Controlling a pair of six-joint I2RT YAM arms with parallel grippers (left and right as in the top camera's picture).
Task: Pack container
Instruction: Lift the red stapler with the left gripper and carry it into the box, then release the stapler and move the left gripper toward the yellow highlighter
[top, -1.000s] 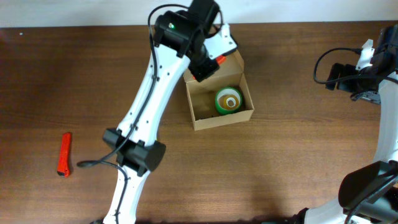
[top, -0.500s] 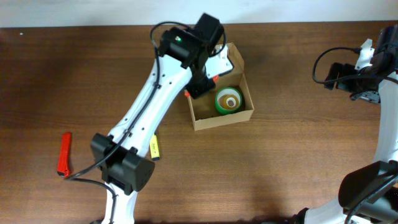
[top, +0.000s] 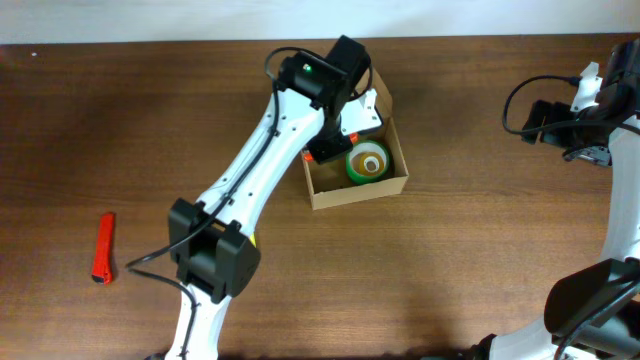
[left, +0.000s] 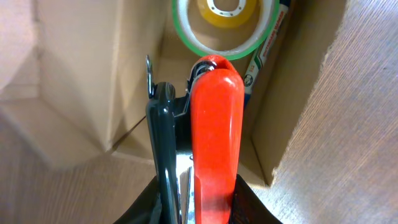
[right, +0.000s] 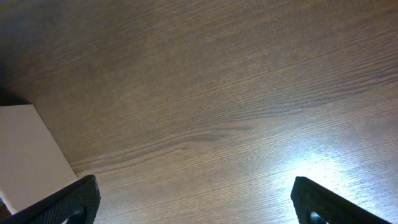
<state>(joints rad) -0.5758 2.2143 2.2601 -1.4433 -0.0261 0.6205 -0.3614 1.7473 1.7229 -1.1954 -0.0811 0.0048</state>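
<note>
While the left tool (left: 196, 205) pinched one orange-red plastic-handled object (left: 214, 124) over the tan cardboard box (top: 357, 192), far-middle on the bench (top: 450, 270), one green tape roll (top: 368, 162) lay inside; the marker (left: 264, 59) label was illegible; the right tool (right: 196, 202) gaped.

Dark wood-grain table (top: 470, 260), pale strip (top: 150, 18) along its far edge
</note>
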